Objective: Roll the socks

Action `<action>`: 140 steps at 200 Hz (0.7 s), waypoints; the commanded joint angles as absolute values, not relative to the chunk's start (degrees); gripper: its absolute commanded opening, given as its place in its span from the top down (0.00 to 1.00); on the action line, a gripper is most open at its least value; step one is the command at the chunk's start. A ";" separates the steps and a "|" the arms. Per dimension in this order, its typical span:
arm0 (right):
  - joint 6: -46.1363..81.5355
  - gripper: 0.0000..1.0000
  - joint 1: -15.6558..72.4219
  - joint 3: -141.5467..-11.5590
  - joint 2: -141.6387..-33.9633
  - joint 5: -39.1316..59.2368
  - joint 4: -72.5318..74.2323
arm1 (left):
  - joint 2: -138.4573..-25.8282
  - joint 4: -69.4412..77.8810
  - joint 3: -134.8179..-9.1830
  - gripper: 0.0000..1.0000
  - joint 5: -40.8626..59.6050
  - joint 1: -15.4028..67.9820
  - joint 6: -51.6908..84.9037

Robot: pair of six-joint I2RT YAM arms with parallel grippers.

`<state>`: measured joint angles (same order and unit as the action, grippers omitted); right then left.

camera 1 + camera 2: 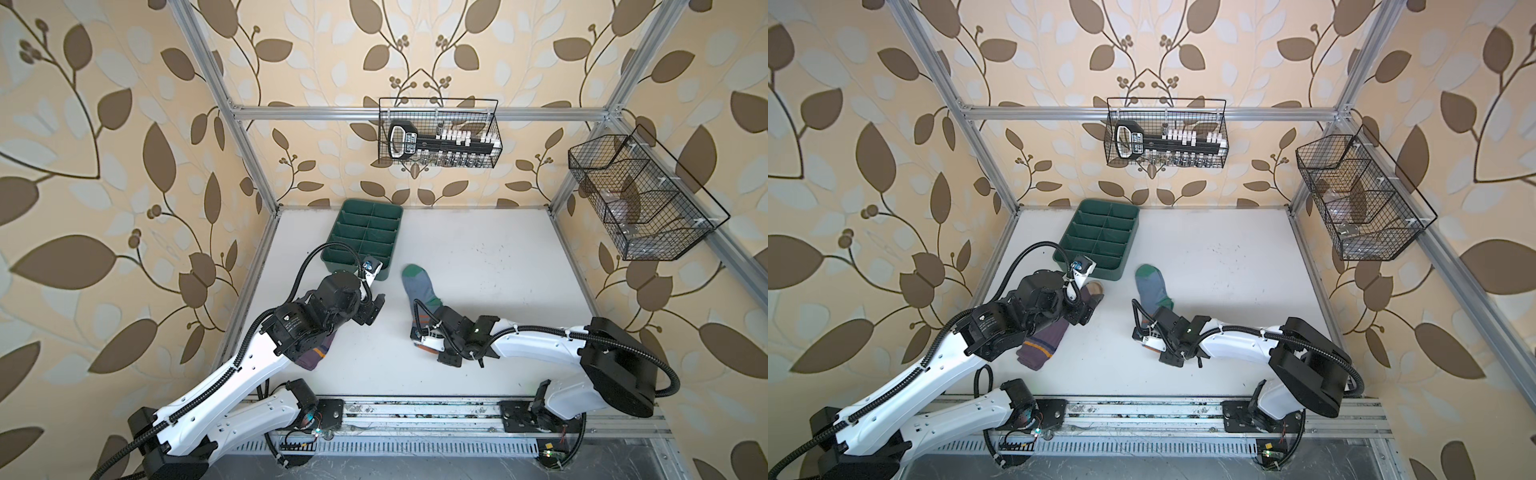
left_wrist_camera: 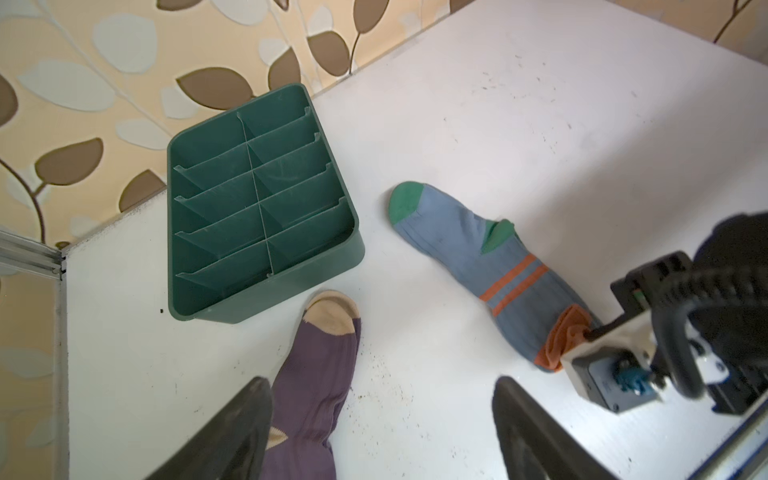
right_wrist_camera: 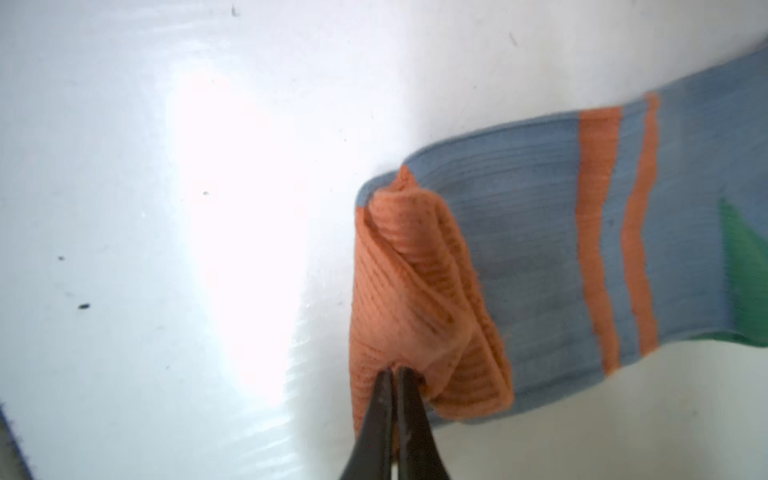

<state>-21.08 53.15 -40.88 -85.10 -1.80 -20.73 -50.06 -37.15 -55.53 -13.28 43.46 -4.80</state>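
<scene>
Light-blue ribbed sock [image 2: 469,253], green toe, orange cuff: mid-surface of white table [image 2: 540,124], toe toward back edge, cuff bunched, pinched in clamped right gripper [image 3: 392,372]. Purple ribbed sock [image 2: 318,374], beige toe: toward front-left corner, flat, below left gripper [image 2: 382,380], jaws spread, empty. Risks: losing shallow cuff pinch mid-roll; rolling lopsided, loose.
</scene>
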 commanded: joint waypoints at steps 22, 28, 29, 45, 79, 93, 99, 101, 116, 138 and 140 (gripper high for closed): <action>-24.71 1.00 49.95 -47.27 -88.75 8.95 -30.21 | -41.94 -42.11 -57.35 0.17 -3.52 43.59 -16.64; -25.33 1.00 49.63 -48.53 -89.61 10.34 -31.44 | -41.31 -42.47 -57.35 0.17 -2.99 43.59 -18.03; -25.54 1.00 49.56 -48.74 -89.76 10.62 -31.72 | -41.22 -42.50 -57.37 0.17 -2.86 43.59 -18.24; -27.19 1.00 48.73 -52.24 -92.46 12.63 -34.85 | -40.52 -43.29 -57.89 0.17 -1.33 43.68 -21.97; -30.87 1.00 46.84 -61.08 -99.48 15.31 -42.54 | -40.99 -40.39 -54.68 0.17 1.34 45.13 -32.91; -31.68 1.00 45.78 -64.54 -102.07 15.59 -45.00 | -42.07 -37.15 -52.41 0.17 -1.95 47.88 -35.60; -32.02 1.00 45.36 -66.17 -103.16 15.80 -45.94 | -42.60 -35.68 -51.20 0.17 -4.18 49.75 -36.74; -32.05 1.00 45.27 -66.35 -103.35 15.90 -46.09 | -42.82 -35.29 -50.73 0.17 -4.96 50.50 -37.29; -32.38 1.00 44.28 -69.38 -105.37 16.55 -47.36 | -44.63 -30.51 -47.02 0.17 -12.66 57.18 -40.81; -33.28 1.00 43.41 -70.84 -107.02 17.27 -47.81 | -48.25 -21.18 -40.69 0.17 -21.40 65.28 -45.38; -33.41 1.00 43.31 -70.88 -107.18 17.35 -47.81 | -48.60 -20.24 -40.21 0.17 -21.98 65.76 -45.64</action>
<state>-30.13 44.29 -68.69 -105.21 14.68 -43.77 -44.95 -32.42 -46.00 -10.41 59.16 -37.19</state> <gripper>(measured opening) 0.048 0.830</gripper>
